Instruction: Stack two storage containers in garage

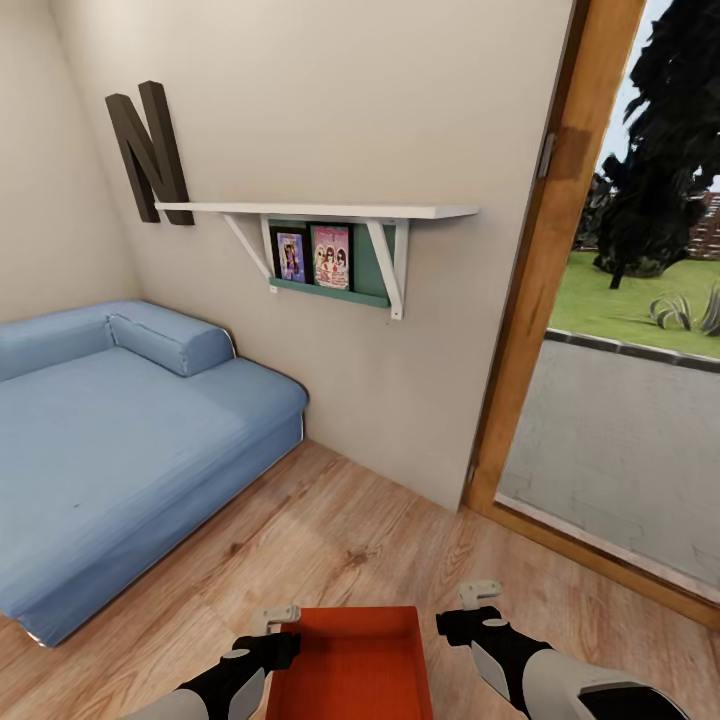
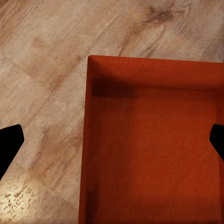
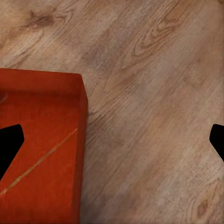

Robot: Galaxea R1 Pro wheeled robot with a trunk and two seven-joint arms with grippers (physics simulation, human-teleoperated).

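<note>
One red-orange storage container (image 1: pixel 352 664) lies low in front of me on the living room's wood-plank floor (image 1: pixel 380 540), between my two arms. My left gripper (image 1: pixel 275 622) hovers at its left side. In the left wrist view this gripper (image 2: pixel 112 142) is open, its dark fingertips (image 2: pixel 9 144) spread on either side of the container's (image 2: pixel 154 154) side wall. My right gripper (image 1: pixel 478 598) hangs by the container's right side. It (image 3: pixel 112 142) is open too, with the container's (image 3: pixel 39 149) wall between its fingers. The garage is out of view.
A blue sofa (image 1: pixel 120 440) fills the left. A dark letter N (image 1: pixel 150 150) and a white wall shelf (image 1: pixel 320 211) with pictures hang on the cream wall ahead. At the right, a wooden door frame (image 1: pixel 540 280) opens onto grey paving (image 1: pixel 620 450) and grass.
</note>
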